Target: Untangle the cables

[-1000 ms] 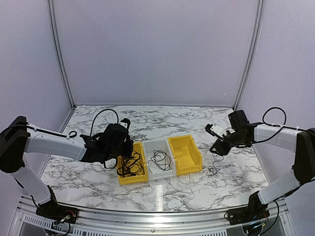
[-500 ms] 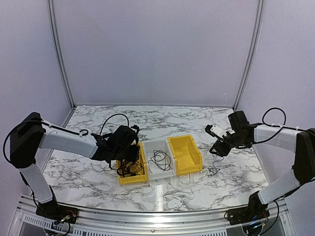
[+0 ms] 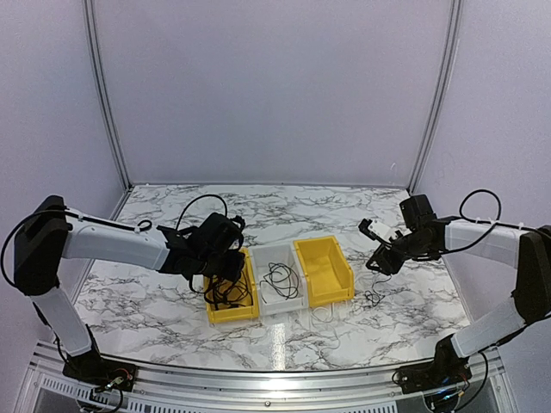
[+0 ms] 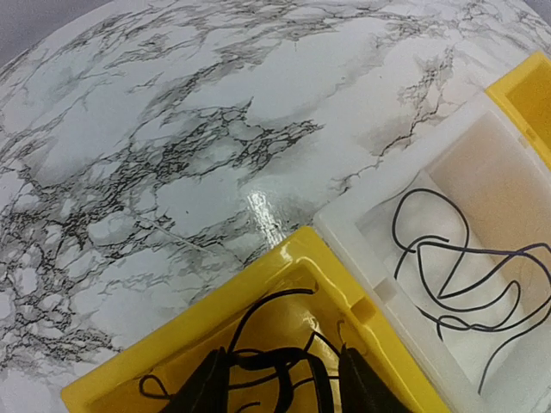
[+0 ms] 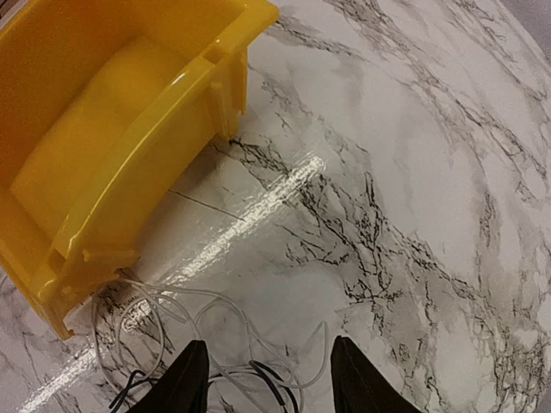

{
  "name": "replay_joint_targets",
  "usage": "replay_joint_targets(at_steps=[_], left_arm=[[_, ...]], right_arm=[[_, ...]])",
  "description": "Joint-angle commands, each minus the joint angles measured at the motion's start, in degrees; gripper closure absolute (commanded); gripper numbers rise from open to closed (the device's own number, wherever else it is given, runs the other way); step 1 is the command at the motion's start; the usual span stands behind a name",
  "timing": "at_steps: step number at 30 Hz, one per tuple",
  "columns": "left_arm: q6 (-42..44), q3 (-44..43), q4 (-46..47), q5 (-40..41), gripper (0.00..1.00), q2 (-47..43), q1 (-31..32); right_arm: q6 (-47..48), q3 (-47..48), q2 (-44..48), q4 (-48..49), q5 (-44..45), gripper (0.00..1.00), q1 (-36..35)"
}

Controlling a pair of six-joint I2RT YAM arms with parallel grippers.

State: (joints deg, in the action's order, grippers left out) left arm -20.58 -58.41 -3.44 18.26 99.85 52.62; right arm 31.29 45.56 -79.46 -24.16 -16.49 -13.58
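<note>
Where cables [image 3: 228,294] tangle in yellow bin [image 3: 232,315], strands loop every way.

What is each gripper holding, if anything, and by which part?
Nothing, it seems: the left gripper stands open over the black cables in the left yellow bin, the right gripper open above the pale cable on the table.

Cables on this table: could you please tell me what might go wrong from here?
The left pincer stands open astride several black cables in the left yellow bin; closing may grab a bundle and tighten the tangle. The pale cable under the right pincer loops by a corner of the right yellow bin; pulling could snag there.
</note>
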Motion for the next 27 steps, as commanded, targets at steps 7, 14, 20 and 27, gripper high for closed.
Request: replay_joint_targets(at_steps=[7, 14, 20, 27], left_arm=[[-0.06, -2.83, -7.24, 2.65, 0.42, -11.23, 0.39], [1.84, -4.76, -7.18, 4.61, 0.41, -15.79, 1.75], [3.67, -5.57, -3.16, 2.13, 0.42, -17.23, 4.73], [3.79, -5.74, -1.27, 1.30, 0.43, -14.61, 6.52]], right_arm=[[-0.40, 0.24, 1.78, 0.71, -1.71, 0.52, 0.40], [2.19, 0.17, 4.08, 0.37, 2.74, 0.55, 0.36], [5.03, 0.01, 4.53, -2.51, 6.35, 0.54, 0.56], [2.97, 0.33, 3.43, -1.96, 3.27, 0.54, 0.84]])
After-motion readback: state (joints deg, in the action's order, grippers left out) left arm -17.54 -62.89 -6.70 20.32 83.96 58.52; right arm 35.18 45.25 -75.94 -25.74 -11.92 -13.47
